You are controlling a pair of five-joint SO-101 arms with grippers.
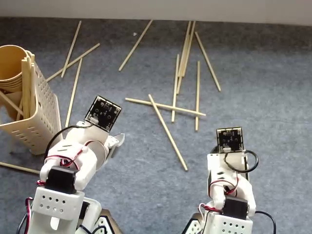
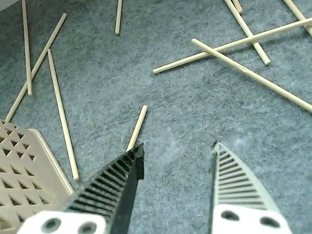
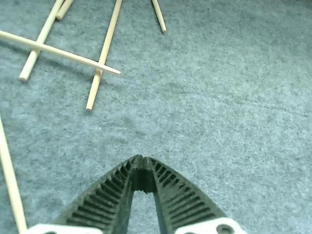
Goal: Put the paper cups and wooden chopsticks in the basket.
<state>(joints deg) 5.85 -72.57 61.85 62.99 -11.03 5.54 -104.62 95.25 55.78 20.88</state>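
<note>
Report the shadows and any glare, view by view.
High view: soft, even light, no glare on the basket. Left wrist view: thin, faint shadows run along the chopsticks. Right wrist view: the crossed chopsticks lay a soft shadow on the carpet, and there is no glare.

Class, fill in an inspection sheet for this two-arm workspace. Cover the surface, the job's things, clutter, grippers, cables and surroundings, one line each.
Surface: grey, carpet-like surface, flat.
Job's things: cream perforated basket at the left. The paper cups are stacked inside it, with a few sticks beside them. Many loose chopsticks are scattered across the surface, some crossing.
Clutter: nothing seen.
Grippers: left gripper open, well above the surface beside the basket, with one stick's end just ahead. Right gripper shut, holding nothing, over a bare patch.
Cables: red and white wires on the left arm. A black cable loops at the right arm.
Surroundings: pale strip along the far edge.
</note>
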